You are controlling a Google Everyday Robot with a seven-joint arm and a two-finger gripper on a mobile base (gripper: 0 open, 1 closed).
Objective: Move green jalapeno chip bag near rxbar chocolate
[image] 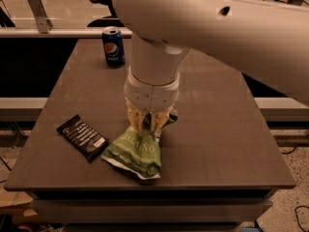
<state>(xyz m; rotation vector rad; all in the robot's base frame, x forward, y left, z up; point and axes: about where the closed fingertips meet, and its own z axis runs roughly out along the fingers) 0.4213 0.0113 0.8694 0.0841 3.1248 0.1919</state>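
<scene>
The green jalapeno chip bag (134,151) lies on the dark table (217,129) near its front edge, its left end close to the rxbar chocolate (82,137), a flat black bar with white text lying at the front left. My gripper (148,123) comes straight down from the big white arm and sits on the bag's upper right end. Its fingers are opening over the crinkled top of the bag.
A blue Pepsi can (113,46) stands upright at the back left of the table. A chair and a metal rail show behind the table's far edge. The table's front edge runs just below the bag.
</scene>
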